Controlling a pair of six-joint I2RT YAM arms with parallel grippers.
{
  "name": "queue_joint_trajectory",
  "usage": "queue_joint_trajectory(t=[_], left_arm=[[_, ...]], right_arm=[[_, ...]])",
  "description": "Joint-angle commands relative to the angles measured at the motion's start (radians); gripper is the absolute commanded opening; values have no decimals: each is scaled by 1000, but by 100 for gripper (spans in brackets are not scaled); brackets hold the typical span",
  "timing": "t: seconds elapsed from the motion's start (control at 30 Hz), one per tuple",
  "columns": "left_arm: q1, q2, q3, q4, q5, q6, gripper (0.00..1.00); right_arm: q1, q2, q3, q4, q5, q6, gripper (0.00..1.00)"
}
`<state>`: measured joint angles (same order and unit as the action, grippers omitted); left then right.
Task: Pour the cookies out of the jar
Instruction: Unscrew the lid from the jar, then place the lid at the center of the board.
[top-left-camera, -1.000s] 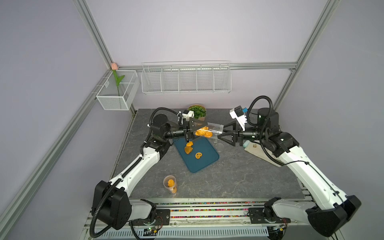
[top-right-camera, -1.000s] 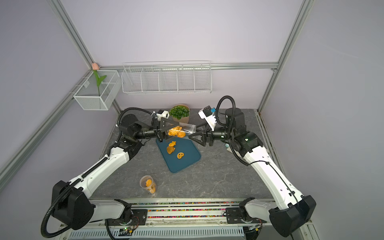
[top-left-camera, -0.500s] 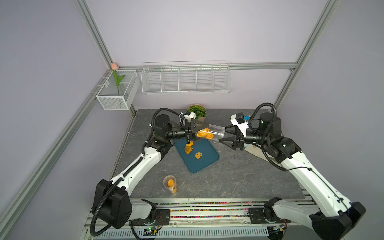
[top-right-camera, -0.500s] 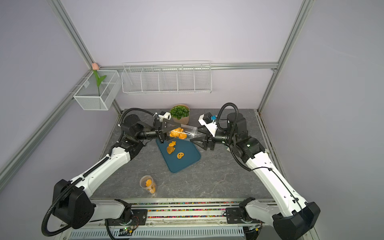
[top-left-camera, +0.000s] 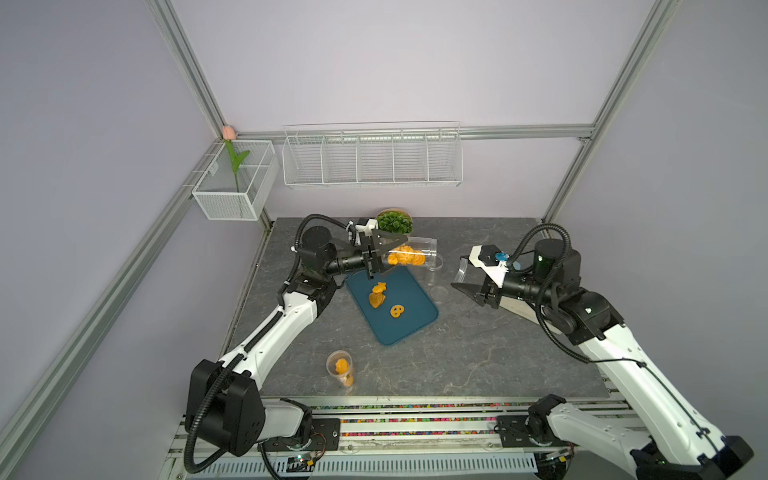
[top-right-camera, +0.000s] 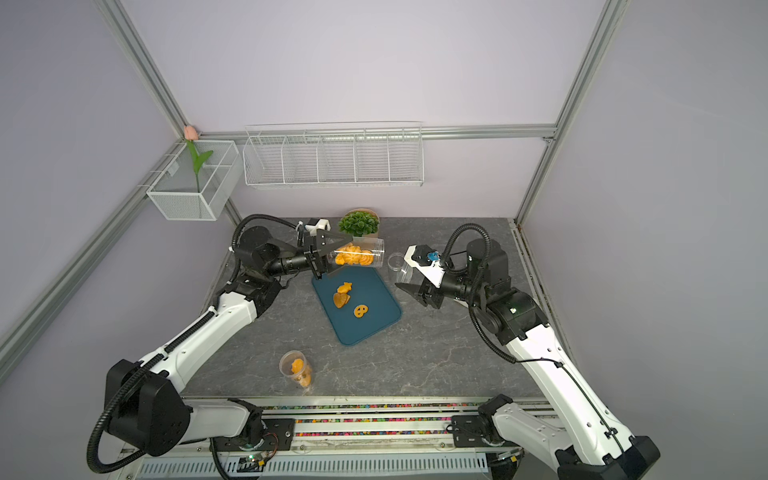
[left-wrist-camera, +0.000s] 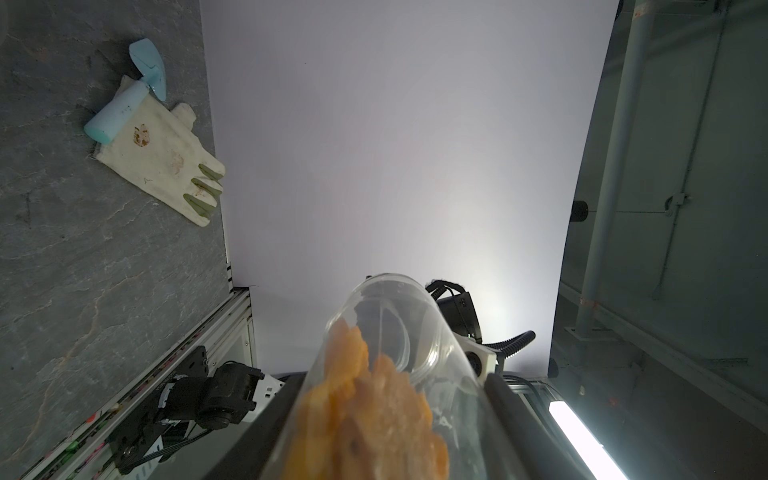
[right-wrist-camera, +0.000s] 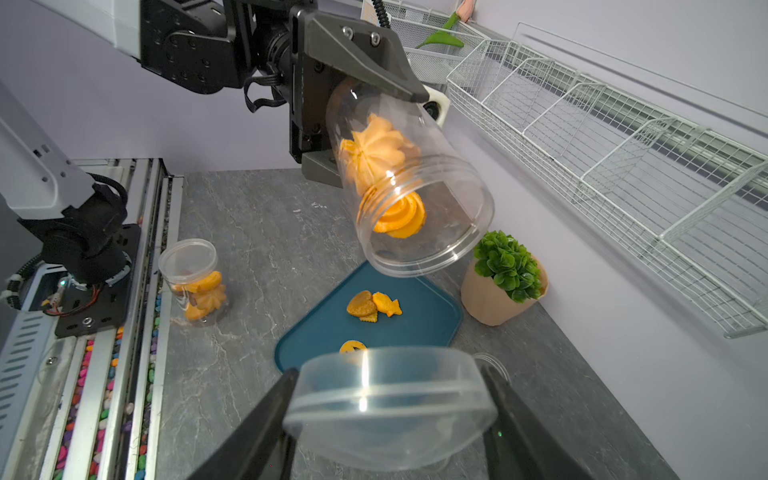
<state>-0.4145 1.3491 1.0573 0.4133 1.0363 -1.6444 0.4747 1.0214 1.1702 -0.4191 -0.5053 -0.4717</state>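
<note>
Grips the jar (top-left-camera: 419, 252) on its side in the left gripper (top-left-camera: 390, 255), pinched near the closed end, open mouth raised above the far end of the teal tray (top-left-camera: 415, 328). Holds most of the cookies (top-left-camera: 405, 258) inside (flower shapes, bunched mid-jar), with a few more lying on the tray. Clasps the clear lid (right-wrist-camera: 390, 399) between the right gripper (right-wrist-camera: 388, 372) jaws, apart from the jar
</note>
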Motion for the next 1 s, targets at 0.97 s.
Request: queue_joint_trajectory(t=[0.97], left_arm=[[-2, -23, -1, 16, 10, 13, 62]], right_arm=[[50, 451, -173, -373, 213, 681, 74]])
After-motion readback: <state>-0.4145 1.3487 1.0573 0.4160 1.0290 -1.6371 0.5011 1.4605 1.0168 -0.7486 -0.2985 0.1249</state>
